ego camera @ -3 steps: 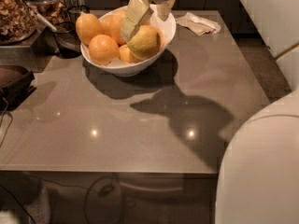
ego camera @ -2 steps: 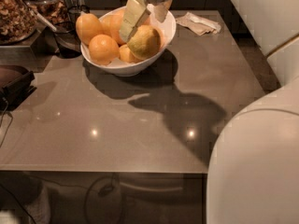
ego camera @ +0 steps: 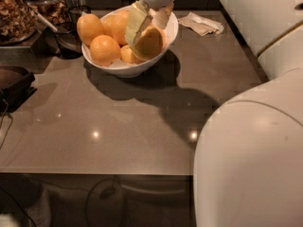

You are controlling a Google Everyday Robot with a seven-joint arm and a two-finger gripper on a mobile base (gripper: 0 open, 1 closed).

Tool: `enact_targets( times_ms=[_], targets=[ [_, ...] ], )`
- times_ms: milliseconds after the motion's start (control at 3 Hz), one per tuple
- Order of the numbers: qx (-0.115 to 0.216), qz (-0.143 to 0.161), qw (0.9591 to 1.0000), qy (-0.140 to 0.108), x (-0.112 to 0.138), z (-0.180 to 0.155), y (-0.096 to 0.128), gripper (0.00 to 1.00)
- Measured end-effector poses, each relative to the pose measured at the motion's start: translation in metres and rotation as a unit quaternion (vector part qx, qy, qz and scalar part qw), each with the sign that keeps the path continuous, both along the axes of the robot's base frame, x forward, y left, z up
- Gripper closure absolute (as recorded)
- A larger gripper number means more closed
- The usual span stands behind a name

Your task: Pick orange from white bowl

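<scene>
The white bowl stands at the back of the grey table and holds several citrus fruits. The orange, dull yellow-orange and the largest, lies at the bowl's right side. My gripper reaches down from the top of the view into the bowl. Its pale fingers sit on either side of the orange's top, not yet closed on it. The orange still rests among the other fruits.
Smaller bright orange fruits fill the bowl's left side. A crumpled napkin lies at the back right. A dark glass cup and a container of brown food stand at the left. My white arm body fills the right foreground.
The gripper has moved lower over the orange in the bowl. My white arm body has shifted and fills more of the right foreground.
</scene>
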State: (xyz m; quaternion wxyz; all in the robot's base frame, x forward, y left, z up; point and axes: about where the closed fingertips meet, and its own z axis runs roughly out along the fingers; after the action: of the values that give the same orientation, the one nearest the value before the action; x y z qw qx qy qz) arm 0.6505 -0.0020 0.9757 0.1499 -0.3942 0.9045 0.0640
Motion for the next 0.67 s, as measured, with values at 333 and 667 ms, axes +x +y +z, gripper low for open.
enact_targets(
  times_ms=[333, 667],
  targets=[
    [-0.011, -0.01, 0.9998, 0.01, 0.006, -0.012, -0.001, 0.33],
    [-0.022, -0.013, 0.9994, 0.022, 0.008, -0.025, 0.0, 0.33]
  ],
)
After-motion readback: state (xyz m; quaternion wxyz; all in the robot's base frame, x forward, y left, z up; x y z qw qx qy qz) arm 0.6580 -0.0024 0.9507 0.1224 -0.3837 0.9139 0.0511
